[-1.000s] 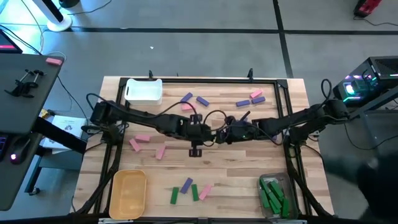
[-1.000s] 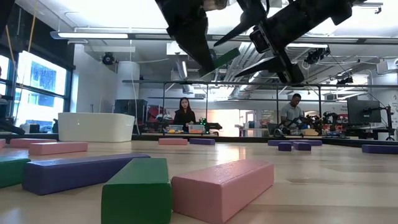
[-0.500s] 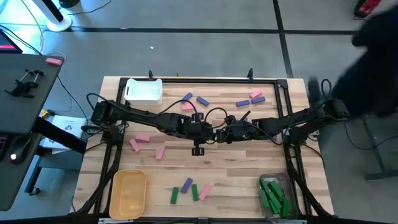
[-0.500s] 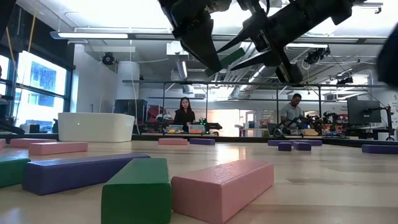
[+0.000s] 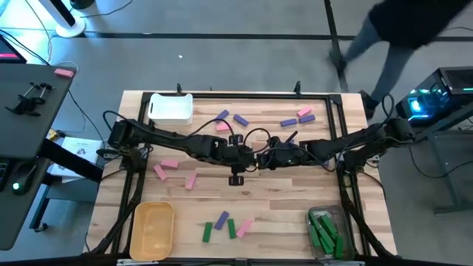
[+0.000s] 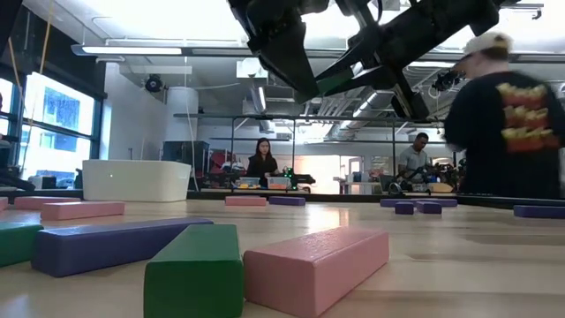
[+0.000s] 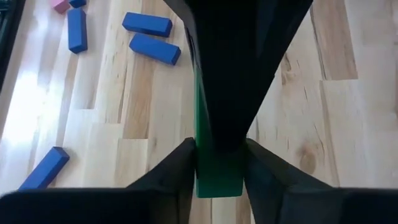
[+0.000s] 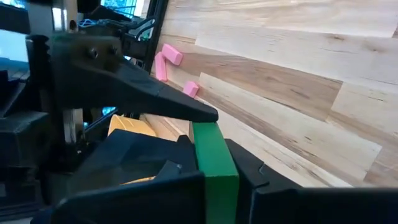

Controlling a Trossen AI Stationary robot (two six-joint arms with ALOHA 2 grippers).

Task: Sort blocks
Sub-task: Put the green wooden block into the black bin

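Looking down, we see both arms meeting above the middle of the bench (image 5: 222,214), where their dark bodies hide the green block (image 8: 214,163) almost entirely. Our right gripper (image 8: 211,177) has its fingers clamped on that block. The left gripper (image 7: 217,163) flanks its other end, and we cannot tell whether those fingers still press it.

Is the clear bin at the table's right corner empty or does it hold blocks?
It holds blocks. The high view shows several green blocks lying inside the clear bin; their exact number cannot be told.
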